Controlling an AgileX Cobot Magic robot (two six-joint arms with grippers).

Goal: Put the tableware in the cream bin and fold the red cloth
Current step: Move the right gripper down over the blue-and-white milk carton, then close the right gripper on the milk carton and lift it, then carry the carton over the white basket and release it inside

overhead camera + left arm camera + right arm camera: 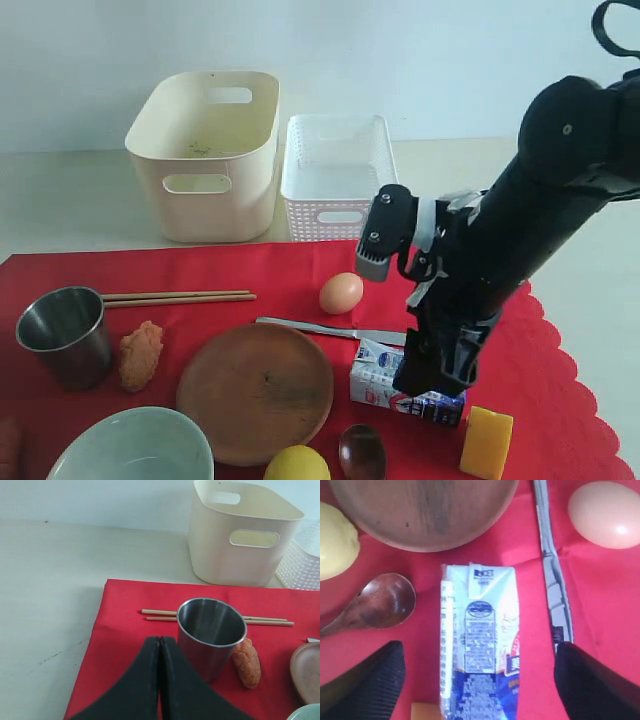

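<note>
We see a steel cup of brushed metal with a dull sheen, chopsticks of pale bare wood, a matt, grainy wooden plate and a glossier dark wooden spoon. The knife is shiny metal, the cream bin smooth plastic, the red cloth matt fabric, and the milk carton printed, slightly glossy card.

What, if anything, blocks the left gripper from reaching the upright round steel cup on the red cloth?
Probably nothing; yes, it looks reachable. The left gripper sits close to the steel cup, with no object between them. Its jaws are shut, so they must open first.
</note>
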